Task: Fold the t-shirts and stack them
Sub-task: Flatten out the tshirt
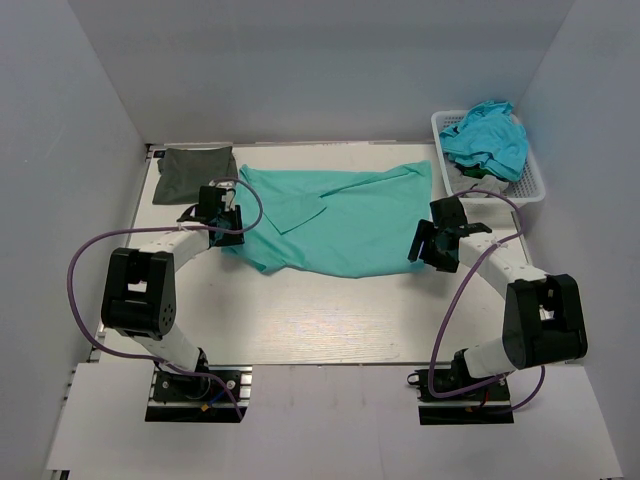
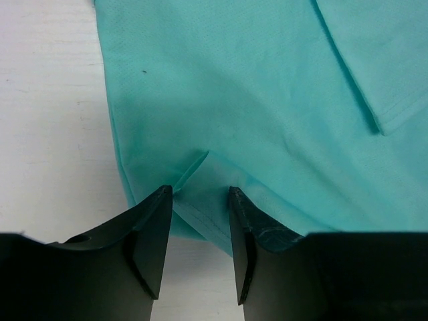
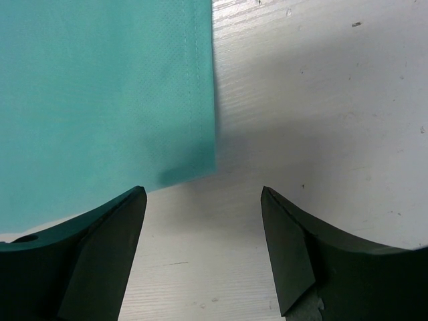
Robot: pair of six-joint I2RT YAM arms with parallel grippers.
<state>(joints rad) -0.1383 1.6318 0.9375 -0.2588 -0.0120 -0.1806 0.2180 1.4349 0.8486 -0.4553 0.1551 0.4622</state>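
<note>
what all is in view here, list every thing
spread t-shirt: 1, teal-green, middle of table
folded t-shirt: 1, dark olive, far left corner
basket: 1, white, far right
heaped clothes: count unclear, teal-blue on top, in basket
table: 1, pale
cables: 2, purple, one looping from each arm
arms: 2, black and white, near edge
left gripper: black, jaws apart astride the spread shirt's hem
right gripper: black, open, over bare table beside the shirt's edge

Matt, finely knit teal t-shirt [image 2: 267, 100] lies on smooth pale wood-grain table [image 3: 334, 100].
</note>
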